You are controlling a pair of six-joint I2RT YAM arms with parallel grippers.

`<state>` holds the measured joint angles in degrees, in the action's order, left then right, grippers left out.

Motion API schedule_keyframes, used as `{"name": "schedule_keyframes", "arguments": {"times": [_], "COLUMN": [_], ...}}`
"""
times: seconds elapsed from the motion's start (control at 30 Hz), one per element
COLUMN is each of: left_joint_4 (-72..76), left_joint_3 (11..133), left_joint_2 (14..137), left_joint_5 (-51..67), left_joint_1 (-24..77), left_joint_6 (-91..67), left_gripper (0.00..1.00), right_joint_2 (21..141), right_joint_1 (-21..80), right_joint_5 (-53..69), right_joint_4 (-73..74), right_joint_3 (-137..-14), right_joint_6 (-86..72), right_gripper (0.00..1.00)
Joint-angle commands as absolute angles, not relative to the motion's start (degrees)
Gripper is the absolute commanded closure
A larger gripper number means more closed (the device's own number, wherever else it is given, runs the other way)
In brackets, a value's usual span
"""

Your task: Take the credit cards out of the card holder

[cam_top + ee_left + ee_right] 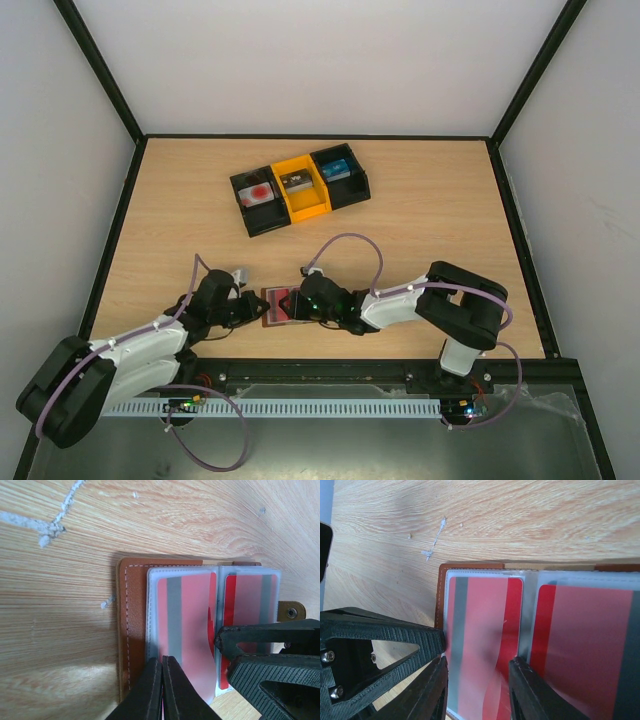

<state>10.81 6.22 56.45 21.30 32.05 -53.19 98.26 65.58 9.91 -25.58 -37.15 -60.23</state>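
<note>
Credit cards (187,625): thin, stiff, likely slick, sleeved in card holder (131,630); best pinched by an edge. Left gripper (162,666) jaws closed; right gripper (477,670) jaws parted.

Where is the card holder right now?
In the top view the card holder lies open on the table near its front edge, left of centre, between the left claw and the right claw.

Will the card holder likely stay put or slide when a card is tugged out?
Likely slides: the card holder looks thin and light on a smooth table. Its frosted sleeves look floppy and may lift with the card. The shut left gripper at its edge could pin it.
</note>
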Motion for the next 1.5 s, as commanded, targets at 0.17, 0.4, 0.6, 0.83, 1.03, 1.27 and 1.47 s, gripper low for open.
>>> {"name": "schedule_keyframes", "arguments": {"times": [0.17,0.4,0.6,0.83,1.03,1.27,1.47], "left_joint_4": [10.04,9.74,10.65,12.11,12.56,13.17,13.32], "left_joint_3": [5.07,5.54,4.72,3.87,3.21,3.03,2.59], "left_joint_2": [56.57,55.68,56.01,56.25,56.4,56.5,55.65], "left_joint_5": [20.02,20.98,20.62,20.89,21.03,21.35,21.59], "left_joint_1": [31.68,31.67,31.72,31.72,31.74,31.81,31.82], "left_joint_6": [-52.38,-52.82,-53.48,-54.05,-54.23,-54.36,-54.8], "left_gripper": [0.95,0.94,0.94,0.94,0.94,0.94,0.94], "right_joint_2": [98.48,98.56,98.63,97.89,98.94,96.95,98.06], "right_joint_1": [65.4,65.39,65.48,65.5,65.43,65.26,65.22], "right_joint_5": [6.27,6.05,6.37,10.02,11.58,11.21,13.38], "right_joint_4": [-18.86,-17.15,-18.02,-29.22,-35.78,-41.28,-46.31], "right_joint_3": [-39.01,-40.18,-40.05,-36.9,-34.8,-32.15,-31.43], "right_joint_6": [-59.63,-59.5,-60.23,-64.81,-68.15,-69.92,-71.88], "right_gripper": [0.64,0.64,0.64,0.64,0.65,0.65,0.65]}}
